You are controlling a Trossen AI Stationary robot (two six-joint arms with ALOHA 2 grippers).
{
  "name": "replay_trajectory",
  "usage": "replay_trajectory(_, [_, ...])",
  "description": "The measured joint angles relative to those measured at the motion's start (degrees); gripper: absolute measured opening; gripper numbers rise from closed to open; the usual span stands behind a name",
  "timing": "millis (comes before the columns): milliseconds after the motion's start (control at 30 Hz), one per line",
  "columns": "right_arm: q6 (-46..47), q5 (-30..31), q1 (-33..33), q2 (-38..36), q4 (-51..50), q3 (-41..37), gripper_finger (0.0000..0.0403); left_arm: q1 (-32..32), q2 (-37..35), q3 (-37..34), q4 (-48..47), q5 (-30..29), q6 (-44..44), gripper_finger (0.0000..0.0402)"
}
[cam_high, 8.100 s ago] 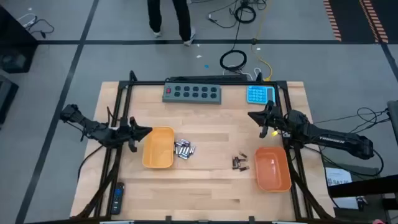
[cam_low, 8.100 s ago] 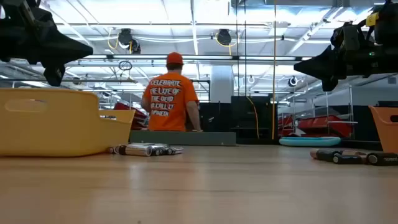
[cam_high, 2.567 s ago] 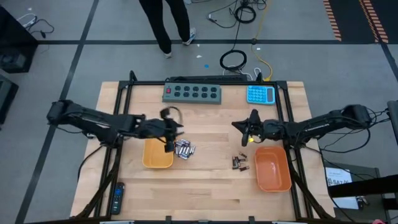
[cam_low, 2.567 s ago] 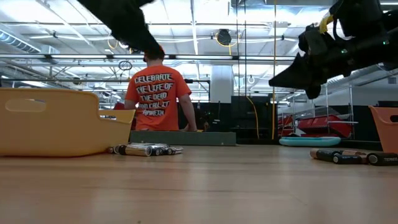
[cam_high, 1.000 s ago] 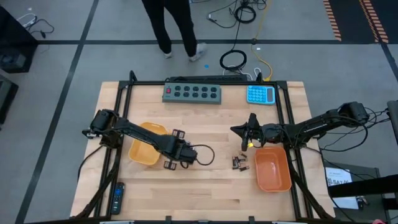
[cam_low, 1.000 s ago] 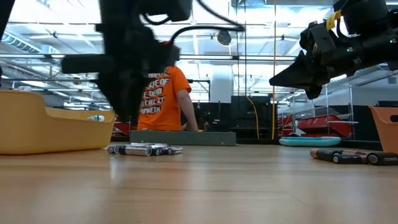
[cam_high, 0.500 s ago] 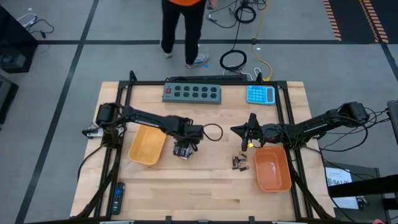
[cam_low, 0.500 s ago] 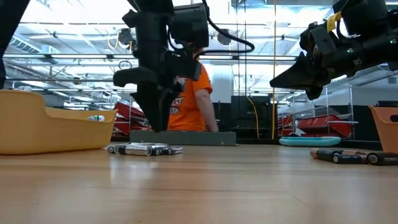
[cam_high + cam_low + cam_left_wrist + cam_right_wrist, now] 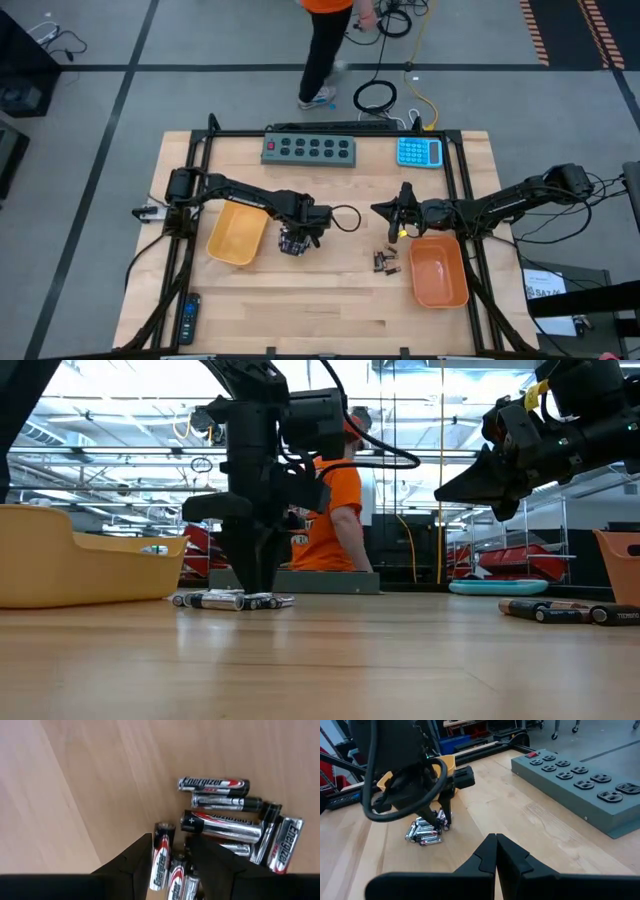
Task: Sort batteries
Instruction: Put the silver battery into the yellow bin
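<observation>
Wooden table (image 9: 330,300) carries a pile of silvery batteries (image 9: 292,241) just beside the yellow tray (image 9: 237,233). Left gripper (image 9: 170,851) stands over this pile, fingers parted astride one battery. Right gripper (image 9: 495,851), fingers closed and empty, hovers well apart from the pile, above the dark batteries (image 9: 386,262).

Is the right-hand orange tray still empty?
Empty. From above, the right tray shows only bare orange floor, and the small dark batteries lie on the table beside it.
</observation>
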Motion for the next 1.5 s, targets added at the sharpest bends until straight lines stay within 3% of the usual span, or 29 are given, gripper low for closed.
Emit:
replay_trajectory(133, [0.02,0.0,0.0,0.0,-0.15,0.0,0.0,1.15,0.4,-0.18,0.14,-0.42,0.11,0.0139])
replay_trajectory(533, [0.0,0.0,-0.02,0.0,-0.37,0.0,0.0,4.56,0.05,-2.06,2.02,0.84,2.97,0.0049])
replay_trajectory(967, [-0.02,0.02,-0.02,0.0,-0.61,0.0,0.0,3.02,0.83,-0.65,1.46,-3.01,5.76,0.0048])
replay_trajectory(1233, [1.29,0.04,0.06,0.0,-1.0,0.0,0.0,1.12,-7.45,0.3,-7.46,-5.54,-5.2,0.0048])
replay_trajectory(1400, [1.55,1.77,1.5,0.02,-1.51,0.0,0.0,-0.74,-14.3,-0.55,-20.16,-1.44,-18.61,0.0048])
replay_trajectory(1500, [1.55,2.95,2.54,0.02,-1.97,-0.02,0.0,-1.81,-19.09,-6.01,-22.22,0.06,-24.57,0.0048])
